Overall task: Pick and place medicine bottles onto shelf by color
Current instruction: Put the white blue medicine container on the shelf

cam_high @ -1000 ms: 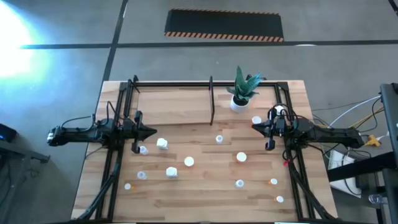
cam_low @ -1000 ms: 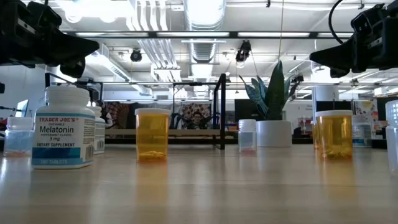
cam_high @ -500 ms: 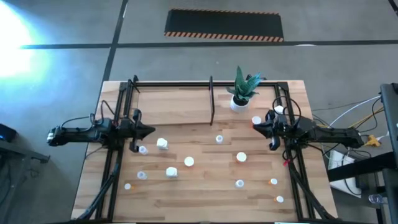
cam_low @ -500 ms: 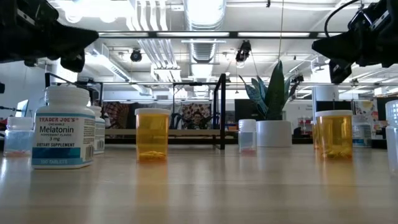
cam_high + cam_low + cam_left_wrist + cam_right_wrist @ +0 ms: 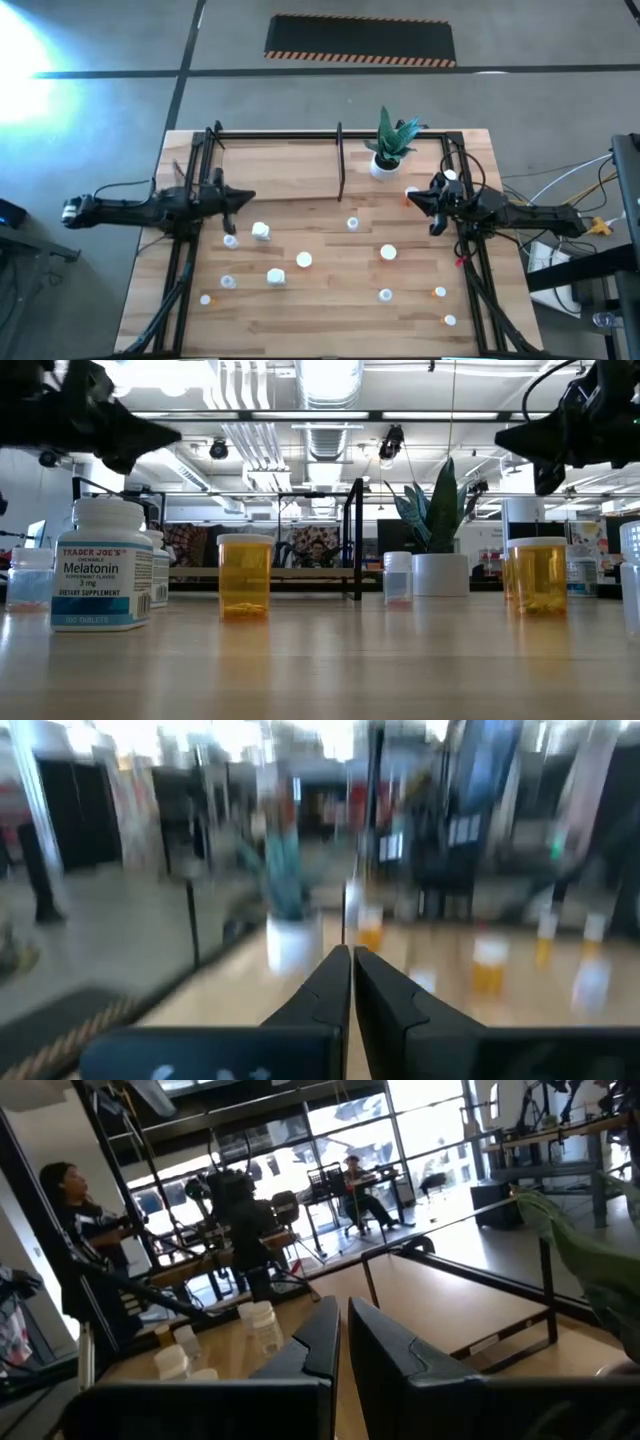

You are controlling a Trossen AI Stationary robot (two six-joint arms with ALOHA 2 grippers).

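Right gripper hovers shut and empty, dark fingers pressed together, with a white-capped medicine bottle just beside its tip and the white plant pot near. Left gripper is shut too, empty, above the smooth light-wood table, with a small white bottle near it. Counting from above, roughly a dozen tiny cylindrical bottles lie scattered between and below both grippers, and the black-tube shelf beyond them is empty.

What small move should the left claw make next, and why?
Probably open the left claw and lower it toward the white bottle just in front. Both claws are shut and empty above the table, the right claw also, and the shelf holds no bottles yet.
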